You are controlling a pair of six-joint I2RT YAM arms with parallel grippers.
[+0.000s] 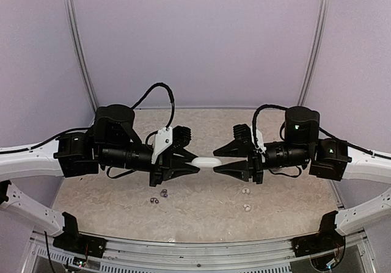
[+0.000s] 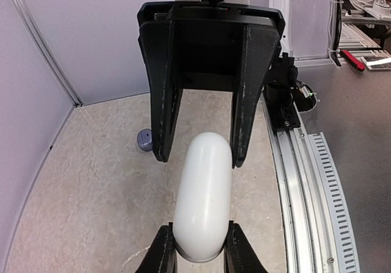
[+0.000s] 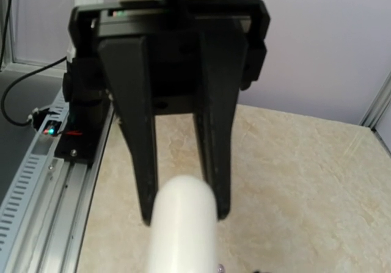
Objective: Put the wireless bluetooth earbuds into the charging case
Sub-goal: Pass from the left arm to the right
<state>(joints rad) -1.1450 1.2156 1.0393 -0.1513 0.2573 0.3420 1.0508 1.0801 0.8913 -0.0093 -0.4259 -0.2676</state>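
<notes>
On the beige marbled desk (image 1: 122,193), left of centre: two dark purple-grey rounded earbuds (image 1: 164,193), loose, close together, below the left arm. Not in any case.

Above the desk, centre-left: left tool (image 1: 194,163), clenched on the near end of a smooth white oval plastic charging case (image 1: 206,162); both fingers press its sides in the left wrist view.

Centre: the case, held level in the air between the two arms, well clear of every bud. No open lid or seam shows; it looks closed.

Centre-right: right tool (image 1: 217,163), fingers straddling the case's other end. They merely flank it, not yet clamping it.

Right of centre, on the desk: two white rounded earbuds (image 1: 246,191), loose, a little apart.

Progress, as judged: nothing inserted. Remaining: open the case and seat the buds.
</notes>
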